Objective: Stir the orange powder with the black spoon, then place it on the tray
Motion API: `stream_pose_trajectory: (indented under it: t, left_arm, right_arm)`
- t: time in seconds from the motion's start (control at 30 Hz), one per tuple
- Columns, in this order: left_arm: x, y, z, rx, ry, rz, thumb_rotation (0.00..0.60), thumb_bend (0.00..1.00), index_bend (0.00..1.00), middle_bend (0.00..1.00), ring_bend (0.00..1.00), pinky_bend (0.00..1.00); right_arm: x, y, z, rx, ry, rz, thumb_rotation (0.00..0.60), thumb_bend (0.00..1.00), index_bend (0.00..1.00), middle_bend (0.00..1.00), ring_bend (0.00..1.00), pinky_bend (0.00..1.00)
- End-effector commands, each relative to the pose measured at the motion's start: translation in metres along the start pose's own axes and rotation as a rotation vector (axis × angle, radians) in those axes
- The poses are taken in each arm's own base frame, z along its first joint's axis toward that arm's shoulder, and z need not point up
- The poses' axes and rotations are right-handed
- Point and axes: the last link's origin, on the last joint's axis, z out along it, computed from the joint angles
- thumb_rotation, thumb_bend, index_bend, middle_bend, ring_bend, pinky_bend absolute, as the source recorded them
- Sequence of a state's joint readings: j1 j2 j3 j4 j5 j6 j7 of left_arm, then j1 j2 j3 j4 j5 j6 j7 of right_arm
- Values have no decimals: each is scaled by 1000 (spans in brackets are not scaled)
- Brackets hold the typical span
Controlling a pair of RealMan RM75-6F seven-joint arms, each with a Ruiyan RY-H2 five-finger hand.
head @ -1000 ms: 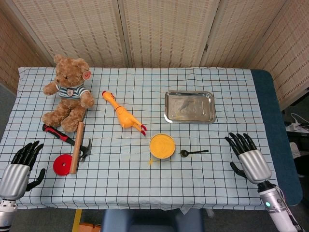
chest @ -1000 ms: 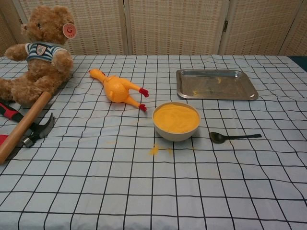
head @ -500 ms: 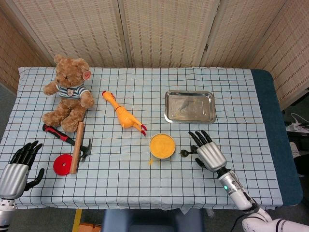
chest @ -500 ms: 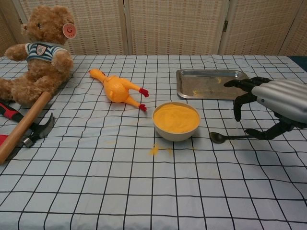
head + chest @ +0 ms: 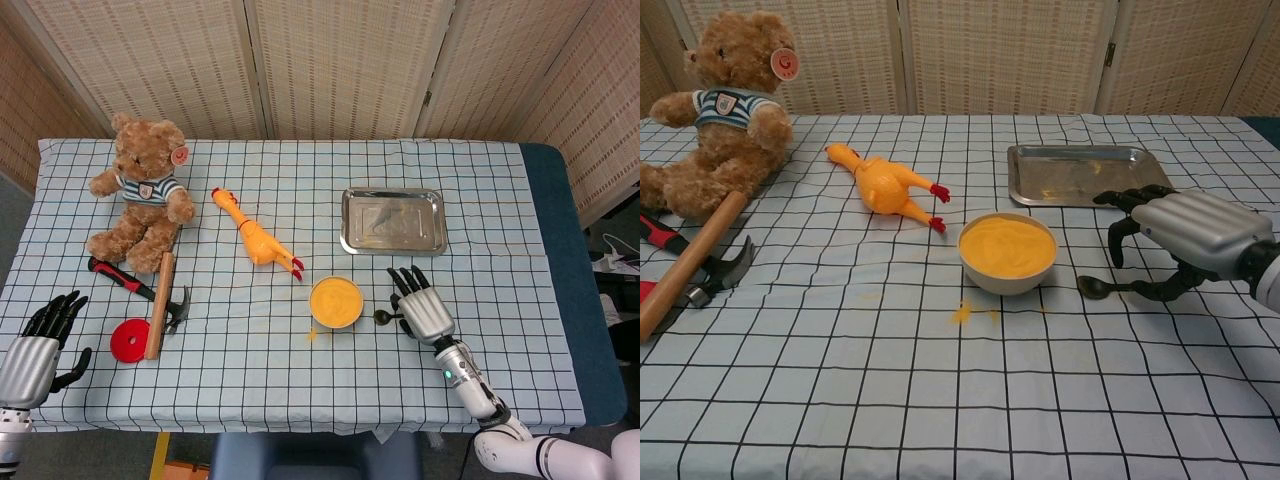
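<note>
The right hand hovers over the black spoon's handle, fingers spread and holding nothing, just right of the bowl of orange powder. The tray lies behind the bowl, bare cloth between. The left hand hovers open, far left of the bowl.

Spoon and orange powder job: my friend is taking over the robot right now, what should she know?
Right hand: over the black spoon handle, fingers apart, thumb low beside it; no grip visible yet.
Left hand: open at the near left table edge, holding nothing.
Spoon lies flat on the cloth just right of the bowl of orange powder. The tray sits behind them, with no spoon on it. A little powder is spilled in front of the bowl.
Done: the reach only.
Left: grip the spoon, stir, put it on the tray.
</note>
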State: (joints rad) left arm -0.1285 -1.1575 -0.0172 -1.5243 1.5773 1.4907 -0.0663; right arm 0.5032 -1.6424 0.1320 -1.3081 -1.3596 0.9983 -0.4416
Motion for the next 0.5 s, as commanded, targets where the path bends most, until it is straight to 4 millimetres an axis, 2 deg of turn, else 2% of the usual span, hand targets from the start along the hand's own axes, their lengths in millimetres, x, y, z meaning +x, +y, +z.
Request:
stream_pose_trajectory:
  t: [0.03,0.5]
  left_arm:
    - [-1,0,0,1,-6,0,600,448,0,0,0,118]
    - [-2,-2,2,3,-20,-4,600,448,0,0,0,118]
  right_arm:
    - [-3,-1,4,-4,-10,-2,600,269,477,0,0,0]
    - [-12,-8,11,-7,-33,9,600,269,502,0,0,0]
